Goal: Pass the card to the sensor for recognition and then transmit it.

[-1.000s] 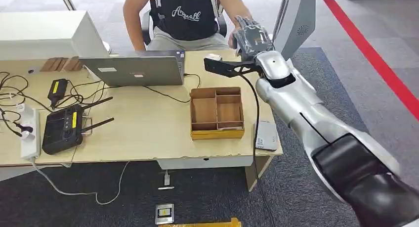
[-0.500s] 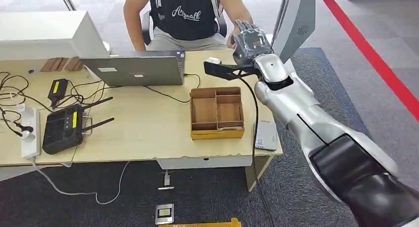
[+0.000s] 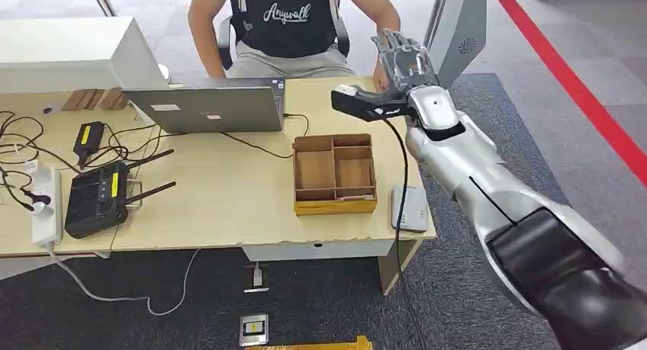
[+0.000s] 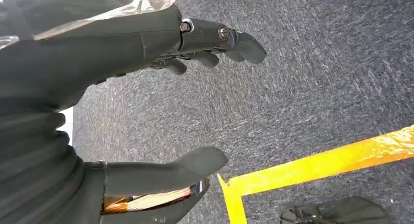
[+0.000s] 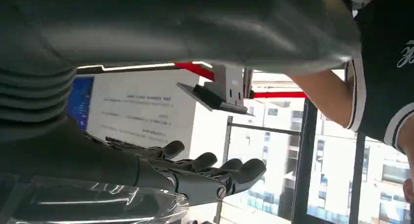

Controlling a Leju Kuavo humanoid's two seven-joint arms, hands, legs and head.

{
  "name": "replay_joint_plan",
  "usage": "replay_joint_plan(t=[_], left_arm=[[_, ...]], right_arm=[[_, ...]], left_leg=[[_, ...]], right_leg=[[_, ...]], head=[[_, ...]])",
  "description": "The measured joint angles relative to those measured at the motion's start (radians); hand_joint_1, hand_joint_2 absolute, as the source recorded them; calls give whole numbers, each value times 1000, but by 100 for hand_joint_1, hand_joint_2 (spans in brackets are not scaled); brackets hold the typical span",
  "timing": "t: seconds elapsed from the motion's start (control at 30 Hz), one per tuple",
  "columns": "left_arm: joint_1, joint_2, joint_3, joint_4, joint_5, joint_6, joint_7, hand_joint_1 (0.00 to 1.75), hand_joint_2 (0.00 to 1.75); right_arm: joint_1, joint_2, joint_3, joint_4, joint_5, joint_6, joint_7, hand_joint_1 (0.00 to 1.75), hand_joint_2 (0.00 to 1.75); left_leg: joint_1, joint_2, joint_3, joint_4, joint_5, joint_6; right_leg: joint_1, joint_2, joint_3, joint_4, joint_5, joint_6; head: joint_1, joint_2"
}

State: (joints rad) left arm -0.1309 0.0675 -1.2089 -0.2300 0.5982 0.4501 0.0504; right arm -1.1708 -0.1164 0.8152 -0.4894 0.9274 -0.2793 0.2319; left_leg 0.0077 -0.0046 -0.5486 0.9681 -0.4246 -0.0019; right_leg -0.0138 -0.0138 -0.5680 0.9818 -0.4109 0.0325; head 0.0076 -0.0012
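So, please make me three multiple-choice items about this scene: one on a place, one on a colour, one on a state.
1. Where does the wooden tray stand?
A) on the floor
B) on the table, to the picture's right of the laptop
C) on top of the laptop

2. What colour is the floor stripe?
A) red
B) blue
C) green

3. How is the right hand?
A) flat on the table
B) raised, fingers spread, holding nothing
C) gripping the tray

Answers:
1 B, the tray sits on the tabletop beside the laptop.
2 A, the stripe across the carpet is red.
3 B, the right wrist view shows its fingers extended and empty.
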Motion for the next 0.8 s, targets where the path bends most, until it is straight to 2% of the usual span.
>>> replay_joint_plan(t=[0.07, 0.2, 0.3, 0.4, 0.43, 0.6, 0.7, 0.8], left_arm=[[0, 0, 0, 0, 5, 2, 0, 0, 175], [3, -11, 0, 0, 41, 34, 5, 0, 175], [0, -62, 2, -2, 53, 105, 53, 0, 175], [0, -90, 3, -8, 75, 119, 62, 0, 175], [2, -94, 5, -9, 82, 122, 55, 0, 175], [12, -97, 20, -8, 123, 128, 27, 0, 175], [12, -102, 31, -8, 133, 128, 23, 0, 175], [12, -103, 35, -8, 140, 130, 23, 0, 175]], right_arm=[[9, -8, -8, -8, -29, -27, -10, 0, 0], [87, -56, -65, -103, -152, -239, -26, 0, 0], [204, -113, -125, -231, -119, -382, 2, 0, 0], [370, -176, -216, -382, -130, -418, 8, 0, 0], [418, -193, -241, -421, -151, -418, -3, 0, 175], [590, -248, -363, -593, -343, -418, -91, 0, 175], [670, -258, -402, -676, -477, -400, -140, 0, 175], [725, -259, -423, -746, -547, -368, -169, 0, 175]], left_leg=[[0, 0, 0, 0, 0, 0], [0, -1, 1, 1, 0, 0], [0, -2, 3, 1, -1, 2], [2, -2, 4, 1, -3, 3], [2, -2, 3, 1, -3, 3], [1, 0, 4, 0, -4, 2], [2, 0, 3, 0, -4, 2], [2, 1, 4, 0, -4, 2]], right_leg=[[0, 0, 0, 0, 0, 0], [0, 0, 1, -1, 0, 0], [0, -1, 4, -3, 0, 0], [1, -1, 7, -5, 0, 1], [1, -1, 7, -5, 0, 1], [1, 1, 6, -5, 0, 1], [1, 1, 6, -5, 0, 1], [1, 1, 6, -4, 0, 1]], head=[[0, 0], [0, 0], [-1, 0], [0, 0], [1, 0], [1, 0], [2, 0], [1, 0]])
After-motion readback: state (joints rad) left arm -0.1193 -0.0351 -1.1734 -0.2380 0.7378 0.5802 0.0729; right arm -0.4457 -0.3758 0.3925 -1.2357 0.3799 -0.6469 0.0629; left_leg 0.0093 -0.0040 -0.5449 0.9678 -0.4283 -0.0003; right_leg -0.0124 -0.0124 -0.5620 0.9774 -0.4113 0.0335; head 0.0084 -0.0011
